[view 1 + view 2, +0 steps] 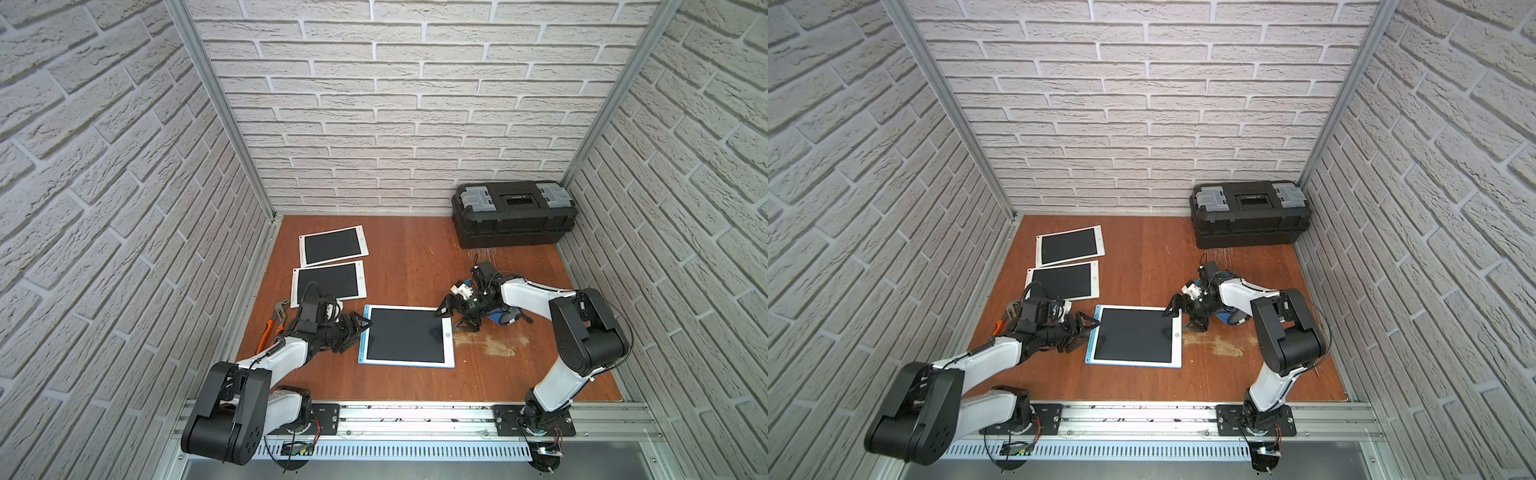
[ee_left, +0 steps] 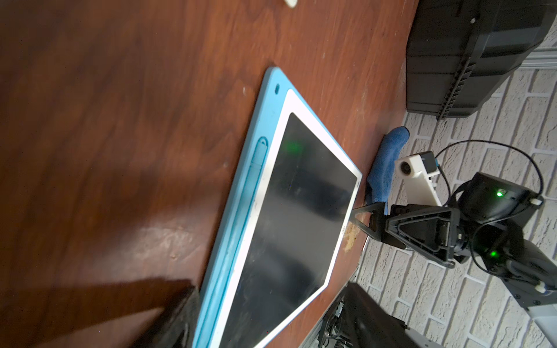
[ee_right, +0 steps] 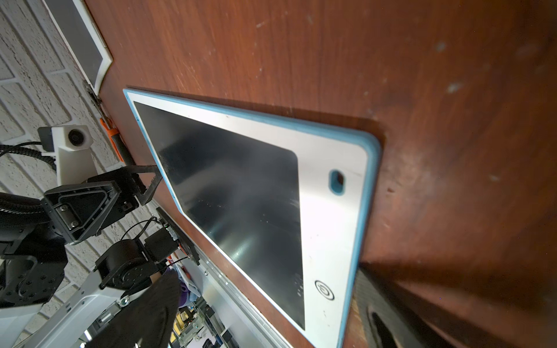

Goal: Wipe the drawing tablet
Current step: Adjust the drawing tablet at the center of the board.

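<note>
Drawing tablet [image 1: 406, 336], blue-framed with a dark screen, lies flat mid-table between our two grippers. Our left gripper [image 1: 359, 332] sits at its left edge, jaws wide and empty. Our right gripper [image 1: 451, 321] hovers at its far right corner, also wide and empty. One blue cloth [image 2: 387, 168] lies just behind it. We judge the next move is to grip the blue-framed tablet. We count three tablets, including a far white tablet [image 1: 333, 245] and a near white tablet [image 1: 328, 282], one toolbox [image 1: 514, 214] and one wrench [image 1: 279, 309].
</note>
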`<state>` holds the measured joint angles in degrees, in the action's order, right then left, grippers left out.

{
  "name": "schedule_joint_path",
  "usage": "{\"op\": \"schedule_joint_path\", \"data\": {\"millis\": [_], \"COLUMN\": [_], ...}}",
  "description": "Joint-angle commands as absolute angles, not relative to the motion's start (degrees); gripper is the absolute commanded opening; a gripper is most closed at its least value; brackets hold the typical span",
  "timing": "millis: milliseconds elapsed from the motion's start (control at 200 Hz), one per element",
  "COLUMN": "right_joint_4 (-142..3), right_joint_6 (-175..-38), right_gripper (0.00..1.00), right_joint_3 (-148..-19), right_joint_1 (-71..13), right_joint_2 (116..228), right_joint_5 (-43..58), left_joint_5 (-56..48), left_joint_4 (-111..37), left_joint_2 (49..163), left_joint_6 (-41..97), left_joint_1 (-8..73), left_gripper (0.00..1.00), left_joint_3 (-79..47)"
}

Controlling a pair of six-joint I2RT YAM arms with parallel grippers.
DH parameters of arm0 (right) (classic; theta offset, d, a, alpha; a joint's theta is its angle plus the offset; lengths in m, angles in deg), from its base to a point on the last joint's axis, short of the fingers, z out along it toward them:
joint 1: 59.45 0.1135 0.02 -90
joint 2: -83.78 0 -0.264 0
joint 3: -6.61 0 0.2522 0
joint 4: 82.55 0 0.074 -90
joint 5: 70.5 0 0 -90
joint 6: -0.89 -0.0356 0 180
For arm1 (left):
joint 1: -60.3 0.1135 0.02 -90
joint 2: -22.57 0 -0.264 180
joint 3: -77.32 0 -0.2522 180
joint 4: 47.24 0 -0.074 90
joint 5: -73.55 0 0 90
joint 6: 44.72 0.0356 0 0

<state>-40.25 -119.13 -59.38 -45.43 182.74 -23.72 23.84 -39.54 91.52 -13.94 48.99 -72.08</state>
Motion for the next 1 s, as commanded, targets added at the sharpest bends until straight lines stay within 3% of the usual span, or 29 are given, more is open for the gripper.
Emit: {"op": "schedule_joint_path", "data": {"millis": [0, 430, 995], "right_joint_4": [-46.9, -52.8, -57.5], "right_joint_6": [-121.0, -124.0, -127.3], "right_gripper": [0.9, 0.83, 0.74], "right_joint_3": [-55.8, -52.8, -52.1], "right_joint_1": [-43.8, -43.7, -44.1], "right_joint_2": [187.6, 174.5, 167.5], "right_joint_5": [-24.9, -28.2, -36.0], "left_joint_5": [24.9, 24.0, 23.3], "left_joint_4": [-42.4, -40.7, -38.7], "left_joint_2": [92.3, 92.2, 90.2], "left_joint_6": [-15.0, -13.7, -13.2], "left_joint_1": [48.9, 48.9, 48.9], "left_gripper": [0.77, 0.76, 0.75], "left_joint_3": [-73.4, -73.1, -73.1]}}
